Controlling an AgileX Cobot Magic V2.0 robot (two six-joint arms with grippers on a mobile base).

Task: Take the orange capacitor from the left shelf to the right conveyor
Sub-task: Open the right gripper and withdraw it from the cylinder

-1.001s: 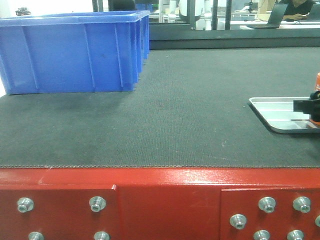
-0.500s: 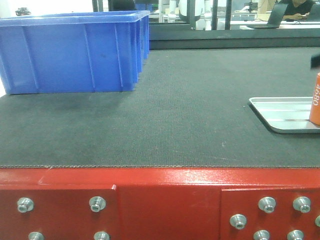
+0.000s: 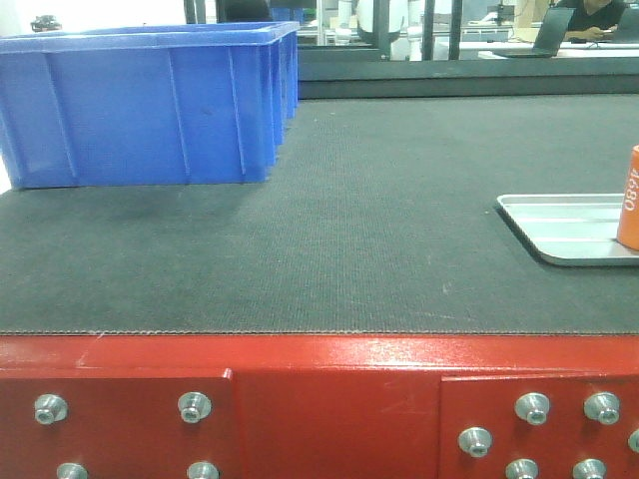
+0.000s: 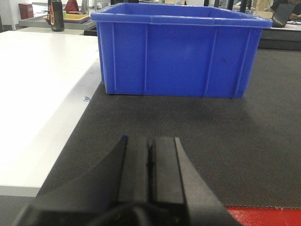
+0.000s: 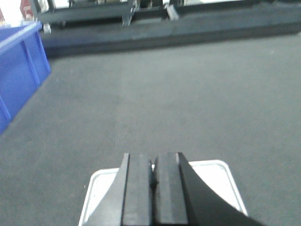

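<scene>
The orange capacitor, cut off at frame edge, stands on the silver tray; both end effectors far apart.

On the right conveyor ahead of me, the bin sits at the far left of the belt, and the tray lies flat on the belt at the right edge of the front view, well apart from the bin. The orange capacitor stands upright on the tray, near its middle. The conveyor's bolted frame runs along the near side, below the belt. My left gripper hangs over the belt's near left part, with the bin straight beyond it and a table to the left of the belt. My right gripper is above the tray, the bin far off to its left
</scene>
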